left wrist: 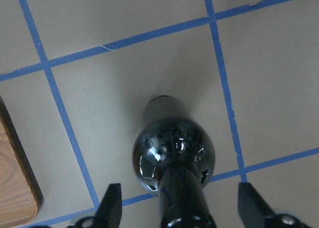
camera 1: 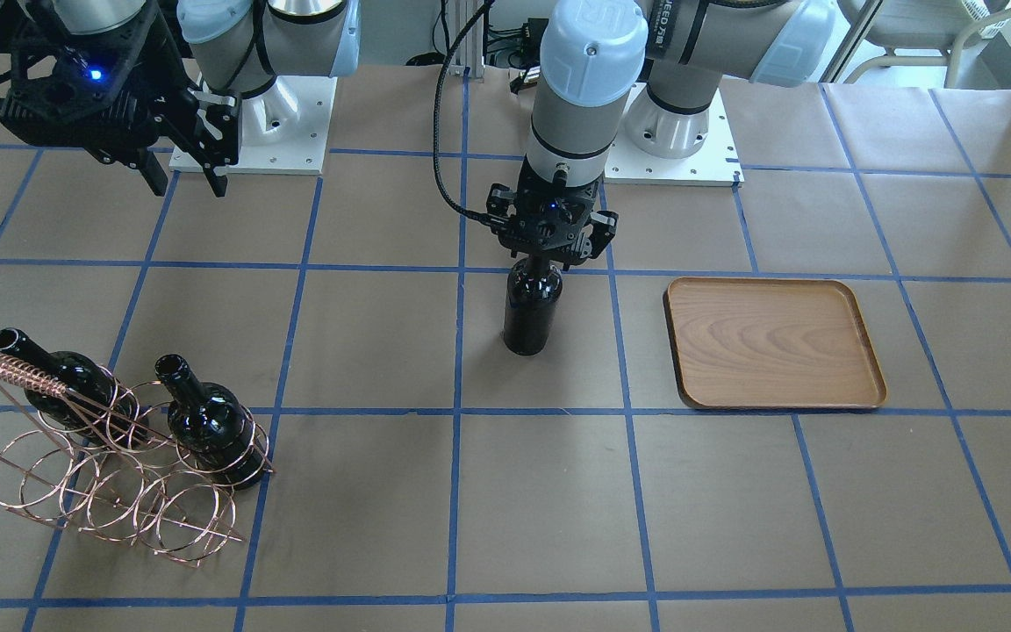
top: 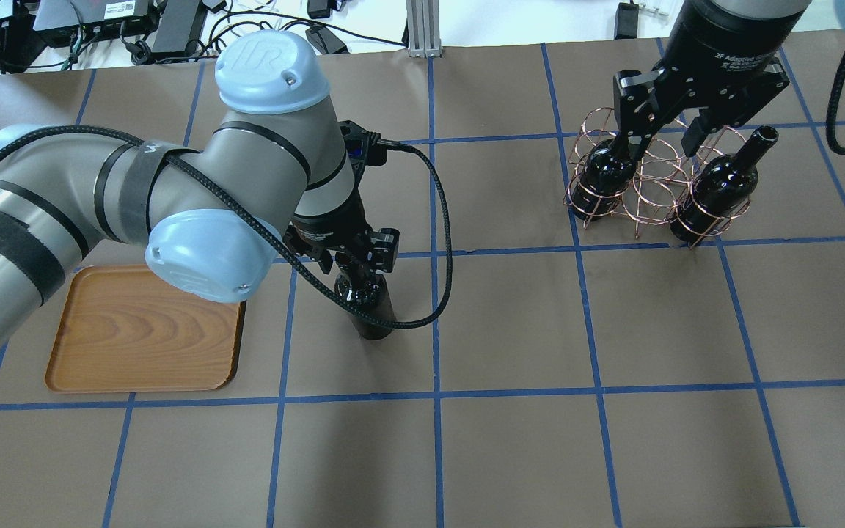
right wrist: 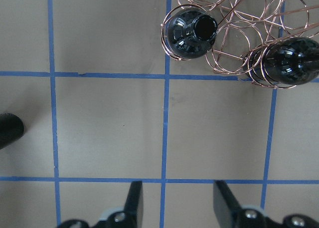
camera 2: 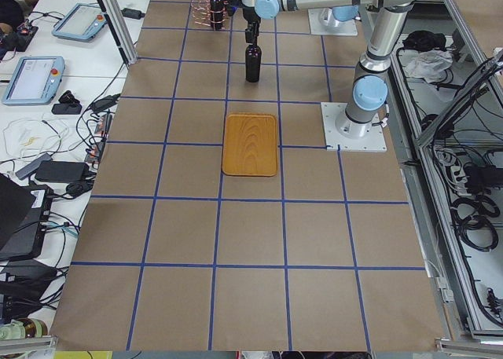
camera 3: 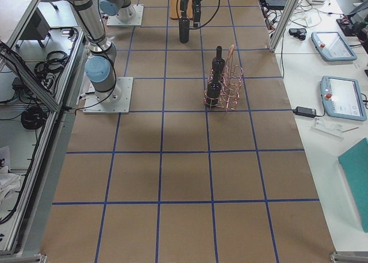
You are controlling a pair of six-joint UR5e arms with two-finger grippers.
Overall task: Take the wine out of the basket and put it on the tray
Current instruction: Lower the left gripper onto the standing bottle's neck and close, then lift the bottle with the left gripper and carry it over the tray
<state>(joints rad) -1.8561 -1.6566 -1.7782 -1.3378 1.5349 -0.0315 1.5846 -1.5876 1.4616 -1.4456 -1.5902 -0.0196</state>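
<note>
One wine bottle (camera 1: 532, 307) stands upright on the table right of the tray (camera 1: 773, 342), apart from it. My left gripper (camera 1: 549, 250) is directly over it. In the left wrist view its fingers (left wrist: 112, 205) stand wide on both sides of the bottle neck (left wrist: 182, 193) without touching, so it is open. Two more bottles (top: 606, 172) (top: 719, 187) sit tilted in the copper wire basket (top: 650, 176). My right gripper (top: 668, 139) hangs above bare table near the basket, open and empty. The tray (top: 144, 330) holds nothing.
The table is brown paper with a blue tape grid. The basket's twisted handle (camera 1: 10, 369) sticks up at its far end. The arm bases (camera 1: 251, 123) stand on white plates at the robot's edge. A black cable (top: 437, 242) loops beside the standing bottle.
</note>
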